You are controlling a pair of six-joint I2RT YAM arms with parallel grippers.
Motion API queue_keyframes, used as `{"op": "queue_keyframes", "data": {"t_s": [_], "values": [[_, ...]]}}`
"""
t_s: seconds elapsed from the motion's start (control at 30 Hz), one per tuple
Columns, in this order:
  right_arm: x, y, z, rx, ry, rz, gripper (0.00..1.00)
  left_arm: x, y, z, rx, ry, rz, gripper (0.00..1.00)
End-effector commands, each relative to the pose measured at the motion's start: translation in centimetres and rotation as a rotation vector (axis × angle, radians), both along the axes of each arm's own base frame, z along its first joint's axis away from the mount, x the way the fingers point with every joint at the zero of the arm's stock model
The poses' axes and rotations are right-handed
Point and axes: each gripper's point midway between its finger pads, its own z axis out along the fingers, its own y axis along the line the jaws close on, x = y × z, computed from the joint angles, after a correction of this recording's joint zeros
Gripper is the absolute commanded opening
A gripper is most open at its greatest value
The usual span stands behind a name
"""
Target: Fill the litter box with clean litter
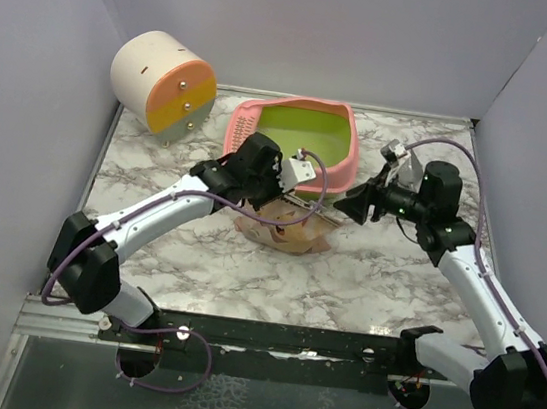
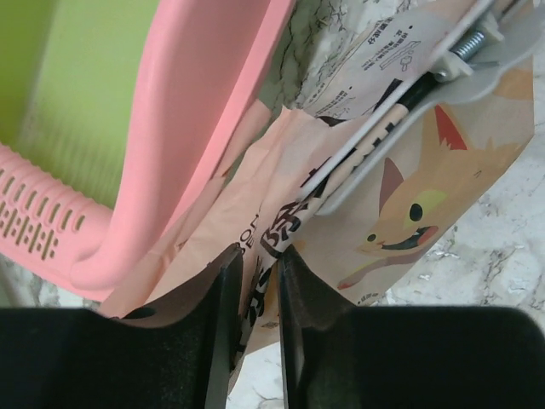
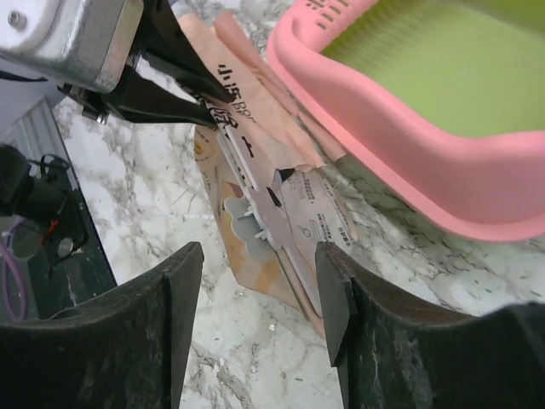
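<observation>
Top view: the litter box (image 1: 238, 131) stands at the far middle of the table (image 1: 365, 277), its green basin bare; no clean litter shows anywhere, and it is presumably sealed in the pouch (image 1: 285, 231) lying just in front of the box's near rim. The left gripper (image 1: 291, 189) reaches down over the pouch and the right gripper (image 1: 354, 205) faces it from the other side, a layout that suits holding the pouch with one arm while the other works on its closure. A cream-and-orange cylinder (image 1: 164, 79) sits apart at the far left. The left fingertips are hidden under the wrist here. Left wrist view: the jaws are drawn close together with the pouch's top edge pinched between them; a pale clip (image 2: 477, 77) runs along that edge, apparently keeping the pouch closed, and its far end is cut off by the frame. The pouch leans against the box's pink rim. Right wrist view: the right jaws stand wide apart with nothing between them, aimed at the clipped edge. The pouch's contents cannot be seen.
</observation>
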Motion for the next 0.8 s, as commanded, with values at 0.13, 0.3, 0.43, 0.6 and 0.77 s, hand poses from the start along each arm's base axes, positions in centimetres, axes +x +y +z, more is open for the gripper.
{"op": "queue_keyframes", "data": {"t_s": [0.13, 0.3, 0.43, 0.6, 0.77], "values": [[0.6, 2.8, -2.3, -0.176, -0.051, -0.017, 0.6, -0.8, 2.1, 4.8, -0.202, -0.171, 0.147, 0.34], [1.7, 3.3, -3.2, -0.259, -0.074, -0.03, 0.65, -0.9, 4.3, 6.9, -0.242, -0.29, 0.221, 0.57], [1.9, 3.5, -3.5, -0.291, -0.076, -0.027, 0.65, -1.1, 4.8, 6.4, -0.24, -0.308, 0.228, 0.59], [1.7, 4.2, -3.9, -0.294, -0.065, 0.009, 0.65, -1.1, 4.8, 5.6, -0.222, -0.286, 0.225, 0.59], [0.7, 4.8, -3.7, -0.283, -0.065, 0.041, 0.64, -1.2, 4.9, 6.3, -0.245, -0.298, 0.233, 0.59]]}}
